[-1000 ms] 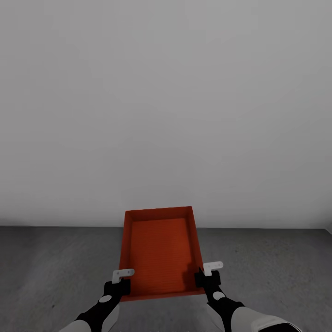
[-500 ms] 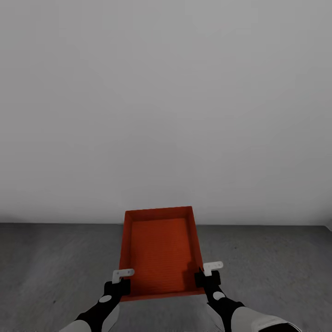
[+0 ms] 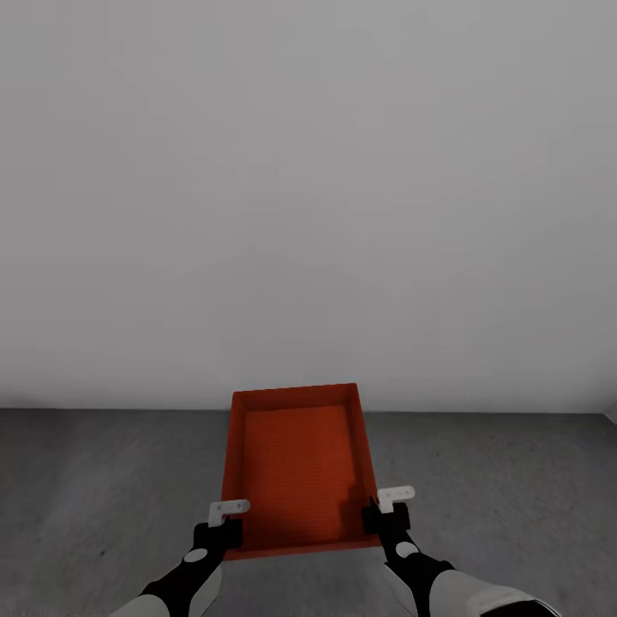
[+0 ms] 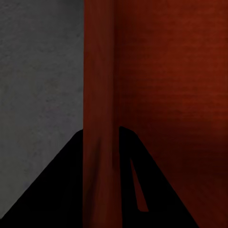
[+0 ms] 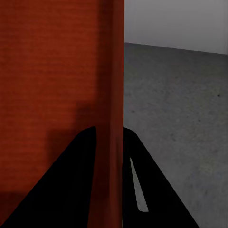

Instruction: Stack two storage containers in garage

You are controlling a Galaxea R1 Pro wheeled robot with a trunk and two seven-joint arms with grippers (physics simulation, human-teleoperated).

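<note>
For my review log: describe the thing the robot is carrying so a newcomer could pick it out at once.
Start at the plain white wall and drop to where it meets the grey concrete floor. In front of that line, the left gripper and right gripper each clamp a side wall of an open orange-red container. It is empty, and it is the one bright thing against the grey and white.

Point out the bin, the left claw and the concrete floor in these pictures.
bin (image 3: pixel 296 467): head view, middle of its inner bottom.
left claw (image 3: pixel 224 514): head view, at the fingertips clamping the bin's left wall.
floor (image 3: pixel 103 480): head view, bare grey patch left of the bin.
</note>
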